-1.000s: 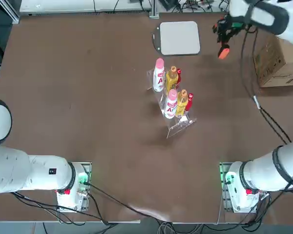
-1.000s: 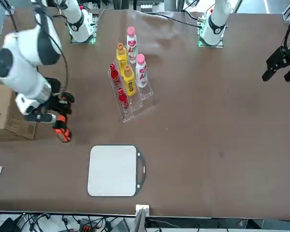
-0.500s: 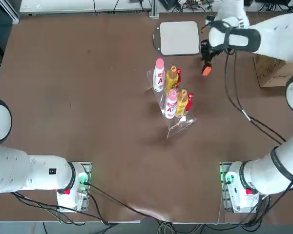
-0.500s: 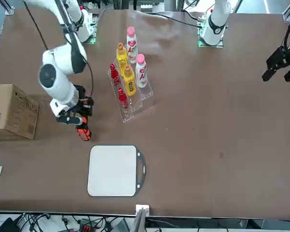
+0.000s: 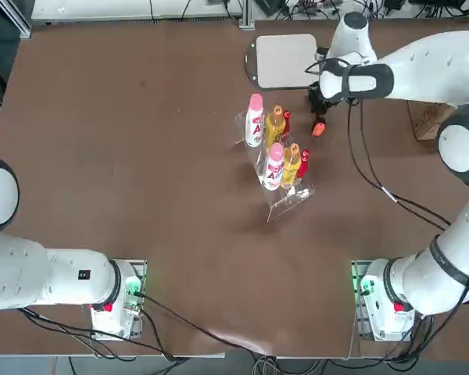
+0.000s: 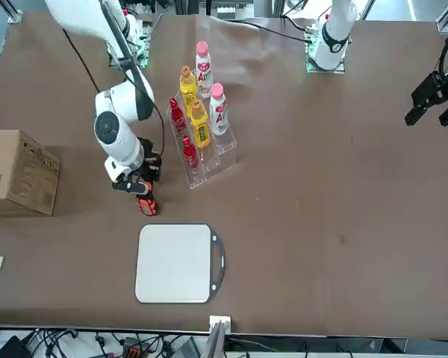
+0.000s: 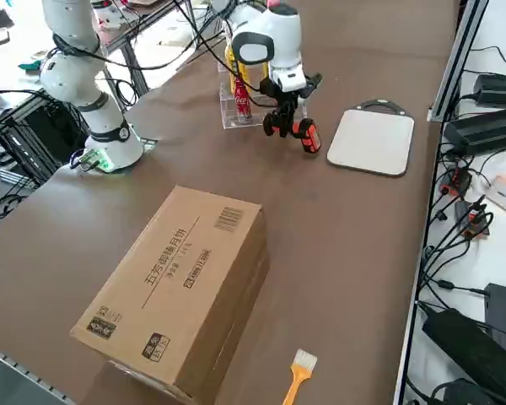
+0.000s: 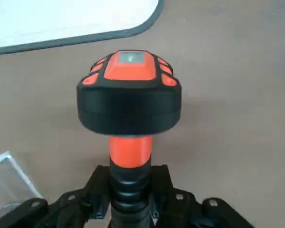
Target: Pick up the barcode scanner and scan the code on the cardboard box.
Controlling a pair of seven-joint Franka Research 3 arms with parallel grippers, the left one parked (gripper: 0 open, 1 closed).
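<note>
Moved: the right hand (image 6: pixel 140 192) has carried the barcode scanner (image 6: pixel 145 203) away from the cardboard box (image 6: pixel 19 173) at the desk edge.
Grip: clamped on the scanner's handle, beside the bottle rack (image 6: pixel 200 142).
Next: probably setting it down by the grey pad (image 6: pixel 176 263).

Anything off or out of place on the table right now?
Nothing spilled or toppled. One oddity: the right gripper holds the black-and-orange barcode scanner beside the clear bottle rack and grey pad, well away from the brown cardboard box it should scan.
</note>
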